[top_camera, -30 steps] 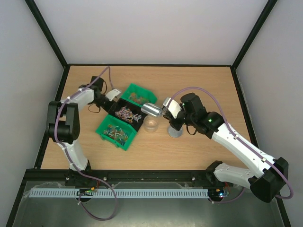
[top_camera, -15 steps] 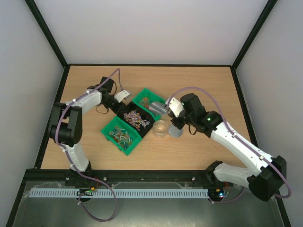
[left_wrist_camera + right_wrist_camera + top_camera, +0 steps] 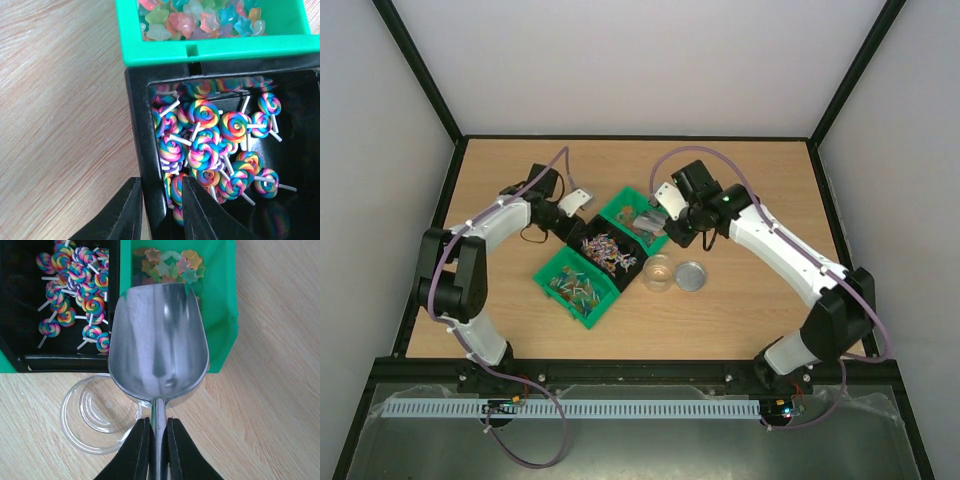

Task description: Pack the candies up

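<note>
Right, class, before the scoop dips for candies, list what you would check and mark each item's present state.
1. Right gripper shut on scoop handle: ok.
2. Scoop empty: ok.
3. Scoop tip above star candies in green bin: ok.
4. Clear cup uncovered, lid beside it: ok.
5. Left gripper gripping black bin wall: ok.

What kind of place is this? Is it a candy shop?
Probably a robot lab bench, not a shop: a left arm and a right arm bolted to a wooden table, plain white walls, only three small candy bins.
</note>
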Controlling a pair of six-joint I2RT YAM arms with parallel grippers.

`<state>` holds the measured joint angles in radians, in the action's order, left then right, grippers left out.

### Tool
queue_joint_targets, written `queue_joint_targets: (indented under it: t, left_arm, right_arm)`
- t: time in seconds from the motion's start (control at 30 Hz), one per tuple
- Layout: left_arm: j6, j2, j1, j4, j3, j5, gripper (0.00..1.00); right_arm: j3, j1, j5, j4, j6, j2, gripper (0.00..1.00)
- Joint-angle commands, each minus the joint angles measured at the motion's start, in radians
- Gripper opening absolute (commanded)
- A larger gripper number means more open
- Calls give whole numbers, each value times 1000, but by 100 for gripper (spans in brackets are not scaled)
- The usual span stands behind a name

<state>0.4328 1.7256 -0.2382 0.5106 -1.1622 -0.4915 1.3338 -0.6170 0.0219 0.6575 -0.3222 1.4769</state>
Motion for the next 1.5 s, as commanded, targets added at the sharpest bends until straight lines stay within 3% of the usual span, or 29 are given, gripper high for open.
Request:
queue_joint_targets:
  t: [0.0, 0.33, 0.53, 0.8, 1.47]
  left_arm:
    - [-25, -37, -10, 11, 39, 23, 25]
    - [-81, -36, -17, -14, 38, -2, 18]
    - [-123, -87, -45, -61, 123, -9, 19]
    - [-144, -96, -65, -80, 145, 1, 18]
    - [-169, -70, -67, -94, 125, 3, 18]
  right_arm:
    - [69, 4, -13, 125, 17, 68, 1]
    - [184, 3, -70, 220, 43, 208, 1]
    - [243, 3, -91, 253, 39, 273, 1]
    - [396, 0, -89, 420, 23, 392, 1]
    - [491, -15, -186, 560, -34, 467, 1]
